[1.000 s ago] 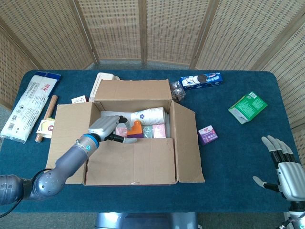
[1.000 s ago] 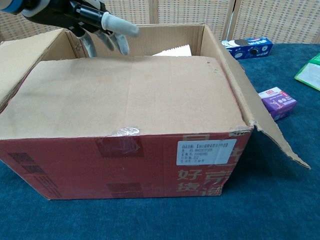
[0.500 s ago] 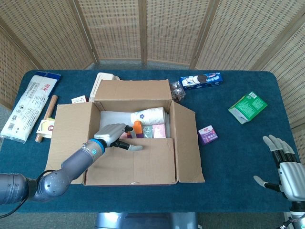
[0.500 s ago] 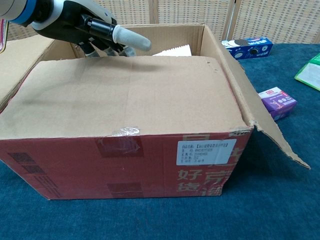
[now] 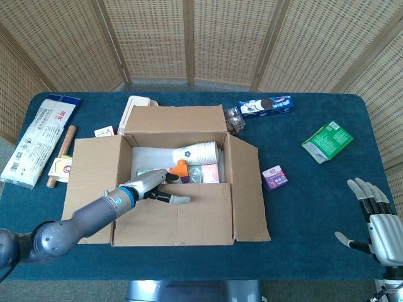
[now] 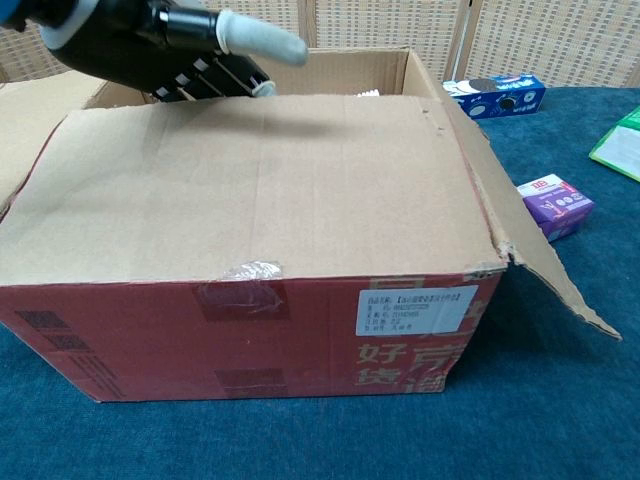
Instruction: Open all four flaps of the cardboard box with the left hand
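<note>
Left hand [image 5: 158, 189] is held at the far edge of the near flap [image 5: 179, 211]. One finger is seen on top of the flap, and the rest seem to be tucked under the edge, so the flap looks lightly pinched there. This is likely done so the flap can be lifted and folded out toward the robot. In the chest view the near flap is seen raised a bit at its far edge, with the dark hand [image 6: 170, 50] over it.

The cardboard box [image 5: 170, 176] is set on the blue tabletop [image 5: 315, 201], in front of the robot. Three flaps are already folded out: the left one [image 5: 94, 173], the back one [image 5: 176, 118] and the right one [image 5: 247, 185]. Only the near flap is not yet opened. Paper cups [image 5: 196, 152] and small packs are seen inside.

The right hand [image 5: 371, 220] is kept well apart, near the right edge, with fingers spread and nothing in it, since it is not needed.
</note>
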Tool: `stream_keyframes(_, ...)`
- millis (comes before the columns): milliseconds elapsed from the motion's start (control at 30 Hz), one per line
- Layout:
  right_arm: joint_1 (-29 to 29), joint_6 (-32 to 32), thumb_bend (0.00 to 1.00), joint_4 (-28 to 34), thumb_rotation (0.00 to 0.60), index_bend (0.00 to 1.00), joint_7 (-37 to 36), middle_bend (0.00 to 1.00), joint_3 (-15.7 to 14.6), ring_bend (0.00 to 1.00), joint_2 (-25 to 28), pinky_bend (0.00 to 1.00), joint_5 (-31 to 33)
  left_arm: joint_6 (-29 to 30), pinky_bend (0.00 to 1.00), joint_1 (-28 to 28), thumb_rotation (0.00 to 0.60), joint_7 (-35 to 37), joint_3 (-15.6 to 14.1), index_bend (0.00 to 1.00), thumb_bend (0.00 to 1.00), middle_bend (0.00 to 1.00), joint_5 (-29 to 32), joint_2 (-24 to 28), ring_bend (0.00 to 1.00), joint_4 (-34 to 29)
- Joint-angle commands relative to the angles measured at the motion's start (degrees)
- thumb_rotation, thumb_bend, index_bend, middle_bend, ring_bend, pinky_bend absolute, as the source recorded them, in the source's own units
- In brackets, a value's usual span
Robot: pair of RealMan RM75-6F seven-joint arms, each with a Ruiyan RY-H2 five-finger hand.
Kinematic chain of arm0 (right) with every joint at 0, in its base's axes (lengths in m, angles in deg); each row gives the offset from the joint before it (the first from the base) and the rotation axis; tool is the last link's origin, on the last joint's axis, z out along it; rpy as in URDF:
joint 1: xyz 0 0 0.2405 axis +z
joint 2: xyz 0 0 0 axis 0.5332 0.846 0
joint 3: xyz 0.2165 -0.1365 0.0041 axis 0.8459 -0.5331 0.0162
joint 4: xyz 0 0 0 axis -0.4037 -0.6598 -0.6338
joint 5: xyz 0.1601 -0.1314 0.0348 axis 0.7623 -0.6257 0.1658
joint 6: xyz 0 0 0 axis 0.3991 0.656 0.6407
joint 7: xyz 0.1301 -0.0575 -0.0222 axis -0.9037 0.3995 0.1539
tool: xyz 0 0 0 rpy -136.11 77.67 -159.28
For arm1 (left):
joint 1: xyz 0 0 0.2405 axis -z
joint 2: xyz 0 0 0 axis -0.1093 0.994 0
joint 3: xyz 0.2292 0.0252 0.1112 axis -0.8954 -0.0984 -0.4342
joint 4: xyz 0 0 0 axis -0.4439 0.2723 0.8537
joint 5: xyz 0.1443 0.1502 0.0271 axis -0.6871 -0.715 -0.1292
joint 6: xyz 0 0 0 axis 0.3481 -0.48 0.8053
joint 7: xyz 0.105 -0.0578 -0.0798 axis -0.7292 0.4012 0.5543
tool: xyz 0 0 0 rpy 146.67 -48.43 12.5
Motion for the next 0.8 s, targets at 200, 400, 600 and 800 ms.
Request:
stream_keyframes(200,-0.1,0.1,0.00,0.1,0.600,0.00,0.0,0.00,0.0,0.00,0.0,0.09,-0.1,-6.1,0.53,-3.9,0.273,8.0,3.5,0.38,0.00,0.29,-6.5,4.8,0.24,0.1)
stream_keyframes(400,0.0,-0.1,0.00,0.1,0.600,0.00,0.1,0.00,-0.1,0.00,0.0,0.09,-0.1,-8.6,0.53,-6.5,0.272,12.9,5.8,0.38,0.00,0.29,-11.0,7.6,0.24,-0.6)
stream_keyframes(600,0.0,-0.4,0.00,0.2,0.600,0.00,0.5,0.00,-0.2,0.00,0.0,0.09,0.0,-11.5,0.54,-9.5,0.270,17.5,9.4,0.38,0.00,0.29,-15.4,10.4,0.24,-1.5)
stream_keyframes(800,0.2,-0.8,0.00,0.2,0.600,0.00,0.9,0.00,-0.4,0.00,0.0,0.09,0.0,-15.9,0.53,-14.0,0.265,22.9,15.1,0.38,0.00,0.28,-19.5,12.9,0.23,-3.0)
